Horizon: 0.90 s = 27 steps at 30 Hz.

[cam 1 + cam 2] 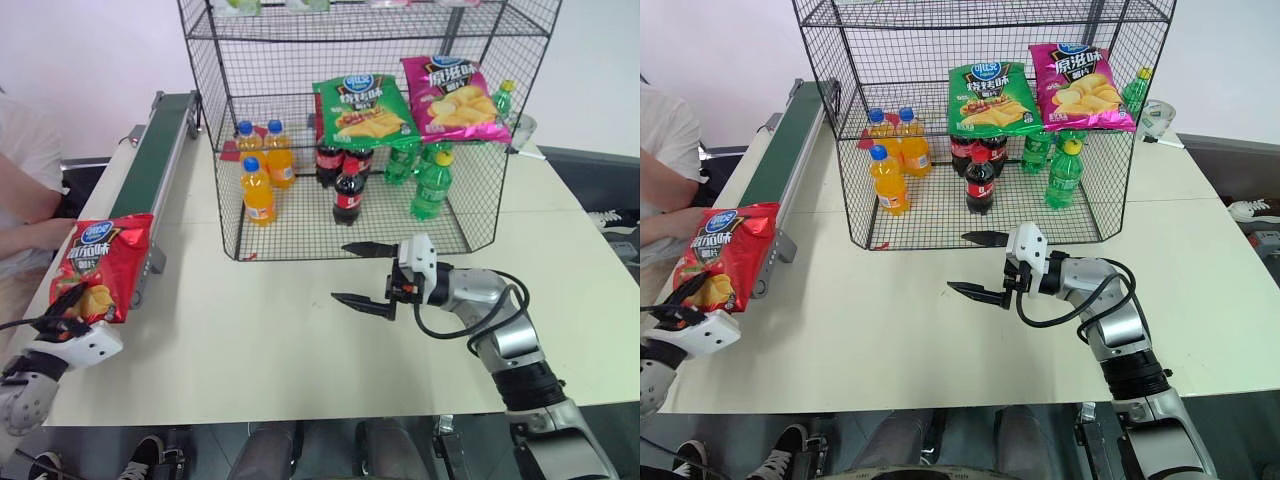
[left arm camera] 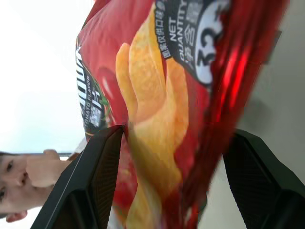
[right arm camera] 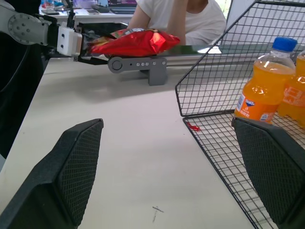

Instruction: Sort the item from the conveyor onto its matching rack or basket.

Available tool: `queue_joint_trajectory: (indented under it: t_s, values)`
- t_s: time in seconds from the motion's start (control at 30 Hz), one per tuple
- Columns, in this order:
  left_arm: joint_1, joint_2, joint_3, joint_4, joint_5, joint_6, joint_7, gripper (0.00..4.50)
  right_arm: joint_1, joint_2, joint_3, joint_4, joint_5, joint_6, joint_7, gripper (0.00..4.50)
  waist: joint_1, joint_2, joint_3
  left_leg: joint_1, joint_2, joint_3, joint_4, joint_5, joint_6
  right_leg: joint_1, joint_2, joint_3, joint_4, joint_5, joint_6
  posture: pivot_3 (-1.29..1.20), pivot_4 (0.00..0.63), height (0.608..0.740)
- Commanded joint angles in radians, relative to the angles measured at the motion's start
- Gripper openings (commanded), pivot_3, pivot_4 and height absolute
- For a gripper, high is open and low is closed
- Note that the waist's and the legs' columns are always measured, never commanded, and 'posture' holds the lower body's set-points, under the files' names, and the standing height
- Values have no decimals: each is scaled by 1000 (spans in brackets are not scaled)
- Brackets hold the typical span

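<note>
Left gripper (image 1: 62, 322): part open around the red crisp bag (image 1: 100, 265) beside the conveyor (image 1: 152, 160) end
Right gripper (image 1: 362, 273): open, empty
Advice: carry bag level to the rack (image 1: 360, 130), clearing wire edge

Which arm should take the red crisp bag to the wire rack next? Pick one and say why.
Left. The left gripper already has its open fingers around the red crisp bag's lower edge, beside the conveyor. The right gripper hangs open and empty before the wire rack.

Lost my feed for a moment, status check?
Left gripper part open around red crisp bag, by conveyor end. Right gripper open, empty, before rack.
</note>
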State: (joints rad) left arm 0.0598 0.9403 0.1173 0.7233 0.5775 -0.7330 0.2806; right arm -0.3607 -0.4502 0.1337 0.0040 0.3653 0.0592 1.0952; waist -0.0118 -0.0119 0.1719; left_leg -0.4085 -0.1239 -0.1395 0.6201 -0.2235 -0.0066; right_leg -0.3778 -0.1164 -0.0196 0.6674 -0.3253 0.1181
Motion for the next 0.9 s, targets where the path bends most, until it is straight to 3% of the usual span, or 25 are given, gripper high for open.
queue_joint_trajectory:
  t_s: [0.03, 0.1, 0.17, 0.23, 0.73, 0.9]
  values:
    - [-32, 14, 22, -35, -29, -16, 50, 3047, 3, -3, -11, -31, 8, -13, 4, 4500, -1, 0, 0, 0, 0, 0, 0, 0, 0, 0, 0, 0, 0, 0, 0, 0, 150, 740]
    - [-38, 15, 19, -35, -37, -22, 53, 2514, 6, -5, -11, -31, 7, -13, 5, 4500, -1, 0, 0, 0, 0, 0, 0, 0, 0, 0, 0, 0, 0, 0, 0, 0, 150, 740]
    - [-35, 19, 21, -41, -29, -14, 70, 1474, 6, -5, -11, -30, 5, -13, 4, 4500, -1, 0, 0, 0, 0, 0, 0, 0, 0, 0, 0, 0, 0, 0, 0, 0, 150, 740]
    - [-32, 18, 26, -40, -37, -9, 73, 717, 5, -2, -11, -30, 5, -12, 3, 4500, -1, 0, 0, 0, 0, 0, 0, 0, 0, 0, 0, 0, 0, 0, 0, 0, 150, 740]
    - [45, -2, 26, -78, -72, -4, 81, 687, -13, -9, -21, -5, -1, -25, 7, 4500, -4, -1, 0, 0, 0, 3, 0, 0, 0, -2, 0, 4, 1, 0, 0, 0, 150, 740]
    - [42, -7, 26, -65, -114, -15, 47, 3106, -8, -13, -21, -11, 0, -20, 13, 4500, -2, -1, -1, 0, 0, 3, 0, 0, 0, -2, 0, 4, 1, 0, 0, 0, 150, 740]
